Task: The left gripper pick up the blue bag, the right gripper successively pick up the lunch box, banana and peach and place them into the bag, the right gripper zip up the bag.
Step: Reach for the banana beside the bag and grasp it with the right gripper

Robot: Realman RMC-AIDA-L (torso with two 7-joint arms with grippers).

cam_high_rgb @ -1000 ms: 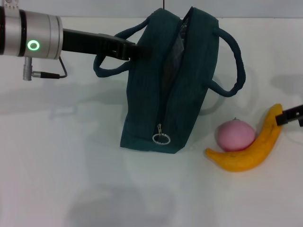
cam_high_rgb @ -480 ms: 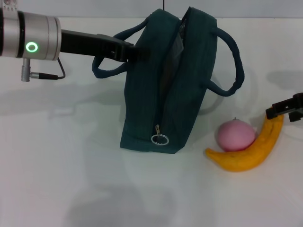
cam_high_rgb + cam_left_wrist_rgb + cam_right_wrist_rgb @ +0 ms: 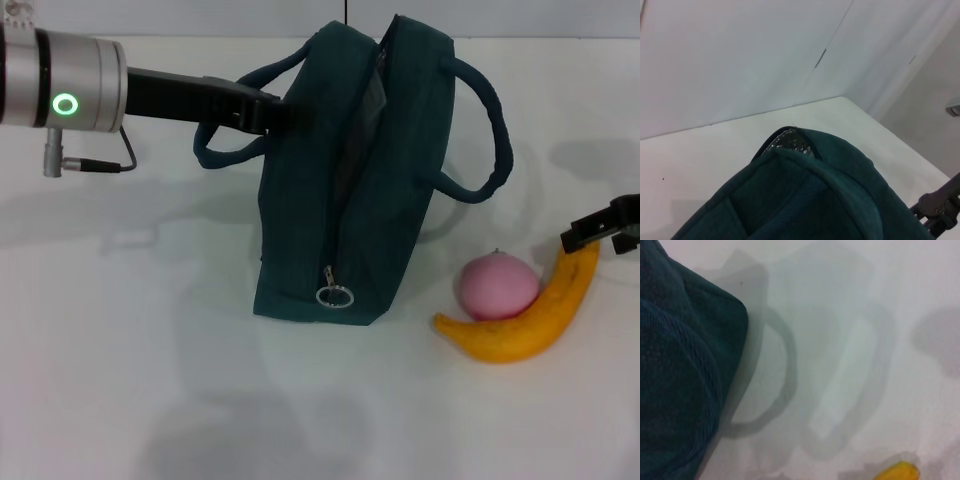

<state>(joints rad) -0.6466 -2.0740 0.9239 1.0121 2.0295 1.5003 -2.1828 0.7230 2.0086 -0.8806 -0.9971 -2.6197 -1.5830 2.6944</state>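
The blue bag (image 3: 355, 190) stands upright in the centre of the head view on the white table (image 3: 150, 380), its top unzipped and gaping, with the silver ring pull (image 3: 335, 296) hanging low on the near end. One looped handle droops toward the upper left of the frame, the other arcs out on the right.

The left gripper (image 3: 278, 112) reaches in from the upper left – silver wrist, green ring light – and its black tip meets the bag's upper edge right by the left handle; its fingers are pinched on the fabric there. The left wrist view shows the bag's rim (image 3: 805, 170) close up, with a sliver of silvery lining at the opening.

At the lower right of the head view the peach (image 3: 498, 286) sits nestled in the inner curve of the banana (image 3: 530, 320), the two touching. The right gripper (image 3: 605, 228) enters from the right edge, right at the banana's upper tip (only part of the claw is in frame, so whether it is spread or closed cannot be told). The right wrist view catches the bag's side (image 3: 680, 370) and just the banana's tip (image 3: 897, 472) – the bottom edge of that picture.
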